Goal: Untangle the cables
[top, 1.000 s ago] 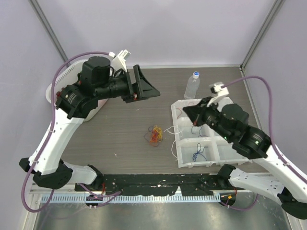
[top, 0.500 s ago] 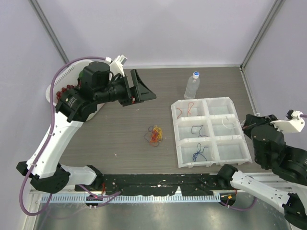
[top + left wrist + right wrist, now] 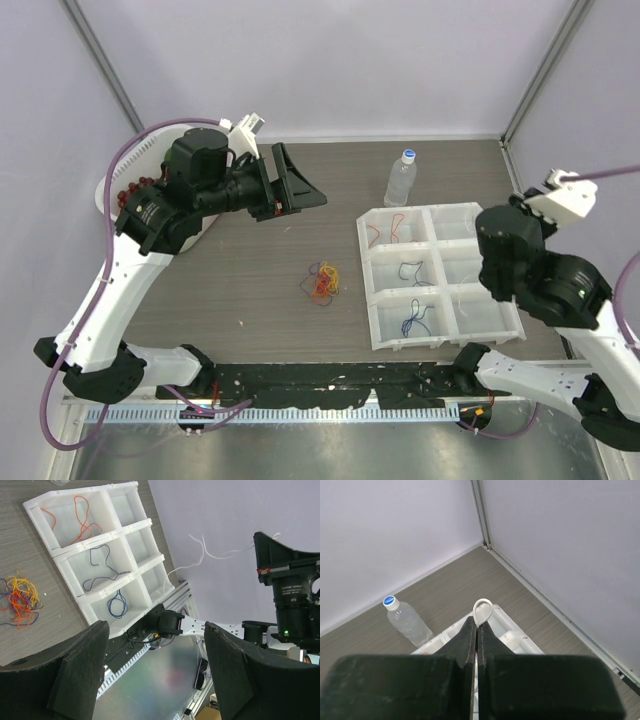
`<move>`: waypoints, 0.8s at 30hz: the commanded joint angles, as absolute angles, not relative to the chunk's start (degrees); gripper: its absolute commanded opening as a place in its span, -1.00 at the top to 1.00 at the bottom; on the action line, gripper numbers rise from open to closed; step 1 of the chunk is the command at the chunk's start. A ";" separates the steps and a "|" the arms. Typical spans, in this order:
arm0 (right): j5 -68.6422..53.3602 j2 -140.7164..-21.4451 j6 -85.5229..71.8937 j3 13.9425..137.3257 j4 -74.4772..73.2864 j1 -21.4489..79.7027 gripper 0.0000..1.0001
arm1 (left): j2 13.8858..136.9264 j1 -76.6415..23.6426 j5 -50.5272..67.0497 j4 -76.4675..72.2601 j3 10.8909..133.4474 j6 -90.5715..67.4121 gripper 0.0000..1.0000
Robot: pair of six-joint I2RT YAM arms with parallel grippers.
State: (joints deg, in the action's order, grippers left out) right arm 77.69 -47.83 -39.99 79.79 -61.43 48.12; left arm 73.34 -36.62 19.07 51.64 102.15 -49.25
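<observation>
A tangle of orange, red, blue and yellow cables (image 3: pixel 322 282) lies on the table left of the white compartment tray (image 3: pixel 440 208); it also shows in the left wrist view (image 3: pixel 20 600). In the tray lie an orange-red cable (image 3: pixel 80 520) and two blue cables (image 3: pixel 102 567), (image 3: pixel 118 605), each in its own cell. My left gripper (image 3: pixel 155 645) is open and empty, held high over the table's back left. My right gripper (image 3: pixel 476 625) is shut on a loop of the white cable (image 3: pixel 482 611), raised above the tray's right side. The white cable (image 3: pixel 220 555) dangles from it in the air.
A clear water bottle (image 3: pixel 400 178) with a blue cap stands just behind the tray, and shows in the right wrist view (image 3: pixel 407 622). A white basket (image 3: pixel 118 190) stands at the far left under my left arm. Enclosure walls stand close at the back and right.
My right arm left the tray's upper left cell, swung out right, and now stands raised over the tray's right side with the white cable lifted off the table. The left arm barely moved.
</observation>
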 commanded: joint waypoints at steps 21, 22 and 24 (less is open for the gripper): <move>63.72 -50.90 -33.99 82.45 -61.87 21.01 0.99 | 70.66 -36.12 21.88 47.55 98.17 -50.89 -0.62; 62.76 -50.11 -34.80 80.18 -62.40 21.09 0.99 | 71.19 -36.12 22.49 47.20 98.26 -50.98 -0.62; 62.23 -47.91 -38.13 75.71 -62.40 21.09 0.99 | 72.15 -36.12 23.29 46.67 98.61 -51.15 -0.61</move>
